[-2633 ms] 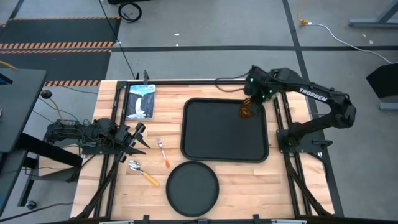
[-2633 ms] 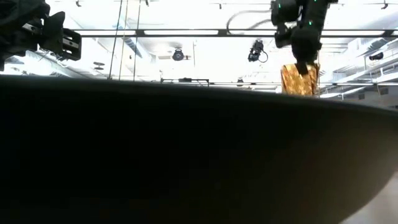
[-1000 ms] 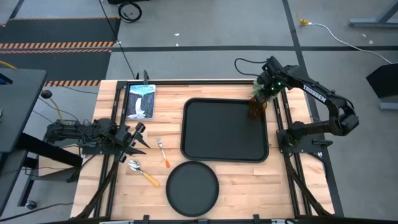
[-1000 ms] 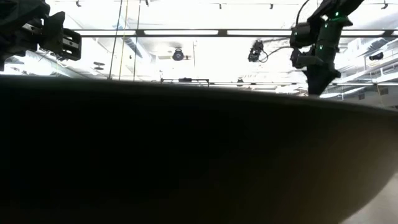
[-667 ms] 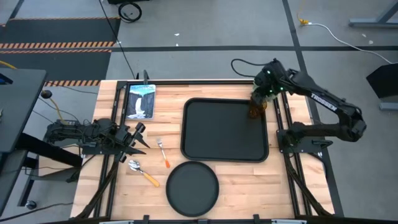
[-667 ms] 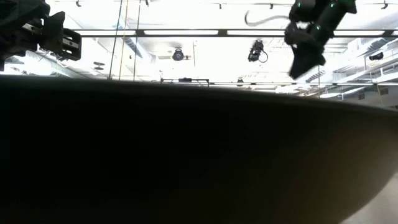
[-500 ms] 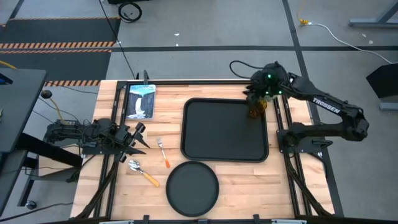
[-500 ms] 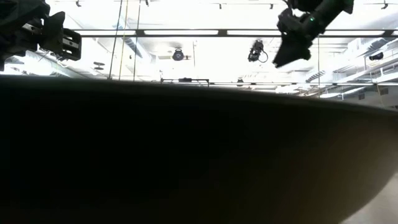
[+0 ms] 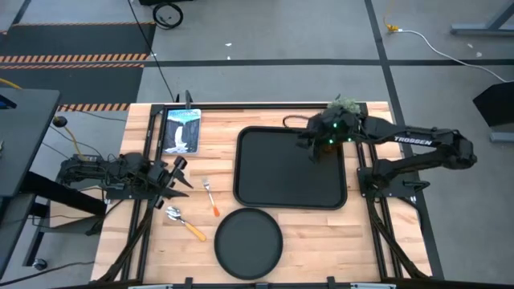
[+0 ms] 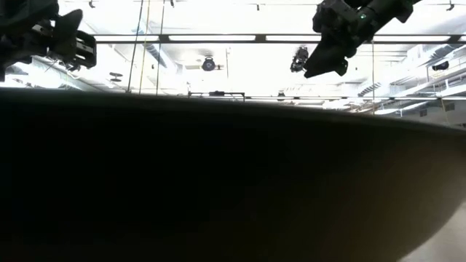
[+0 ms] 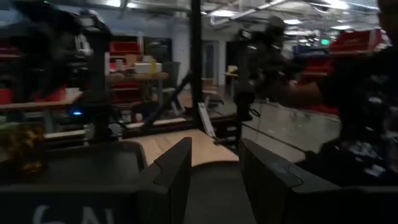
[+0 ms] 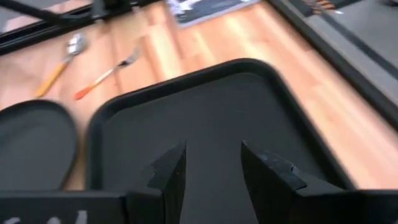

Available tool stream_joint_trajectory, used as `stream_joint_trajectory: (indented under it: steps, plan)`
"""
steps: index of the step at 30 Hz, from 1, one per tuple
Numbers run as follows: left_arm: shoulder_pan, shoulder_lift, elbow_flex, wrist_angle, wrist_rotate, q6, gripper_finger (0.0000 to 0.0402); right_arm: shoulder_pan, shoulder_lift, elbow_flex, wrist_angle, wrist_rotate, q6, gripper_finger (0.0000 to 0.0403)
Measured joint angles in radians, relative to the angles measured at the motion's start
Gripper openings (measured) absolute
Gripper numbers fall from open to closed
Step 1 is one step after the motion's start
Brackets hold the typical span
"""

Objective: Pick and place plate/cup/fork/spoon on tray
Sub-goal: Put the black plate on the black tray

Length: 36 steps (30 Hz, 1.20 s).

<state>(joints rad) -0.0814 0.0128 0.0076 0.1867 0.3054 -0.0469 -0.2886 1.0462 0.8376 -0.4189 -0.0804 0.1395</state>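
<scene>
Upper right of the high view: right gripper, released and empty, over rectangular black tray; next, approach the round black plate low at its rim.

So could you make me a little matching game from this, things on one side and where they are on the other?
Things:
1. plate
2. fork
3. spoon
4. right gripper

Places:
A. in the air over the tray, fingers open, holding nothing
B. on the wood, between the spoon and the tray
C. on the wood, left of the plate
D. on the wood, alongside one long side of the tray, right of the spoon

Pairs: 1-D, 2-B, 3-C, 4-A
</scene>
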Motion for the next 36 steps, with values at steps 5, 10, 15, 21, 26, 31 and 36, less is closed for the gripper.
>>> stream_joint_trajectory:
  steps: [5, 10, 15, 21, 26, 31, 36]
  plan:
    - [0.0, 0.0, 0.0, 0.006, -0.105, -0.082, 0.0142, 0.105, -0.001, -0.061, 0.107, 0.0, 0.037, 0.0158]
    - [0.0, 0.0, 0.0, 0.011, -0.133, -0.129, 0.0142, 0.207, -0.001, -0.137, 0.25, 0.0, 0.084, 0.0158]
    - [0.0, 0.0, 0.0, 0.031, -0.137, -0.127, 0.0142, 0.316, 0.0, -0.193, 0.335, 0.062, 0.178, 0.0158]
    - [0.0, 0.0, 0.0, 0.042, -0.161, -0.127, 0.0142, 0.48, 0.0, -0.227, 0.352, 0.266, 0.305, 0.0158]
    - [0.0, 0.0, 0.0, 0.069, -0.191, -0.132, 0.0142, 0.617, 0.034, -0.234, 0.377, 0.415, 0.407, 0.0158]
    - [-0.001, 0.001, 0.0, 0.075, -0.224, -0.21, 0.0142, 0.712, 0.141, -0.234, 0.446, 0.489, 0.476, 0.0158]
    - [-0.002, 0.029, 0.0, 0.075, -0.224, -0.28, 0.0142, 0.773, 0.264, -0.234, 0.557, 0.502, 0.51, 0.0158]
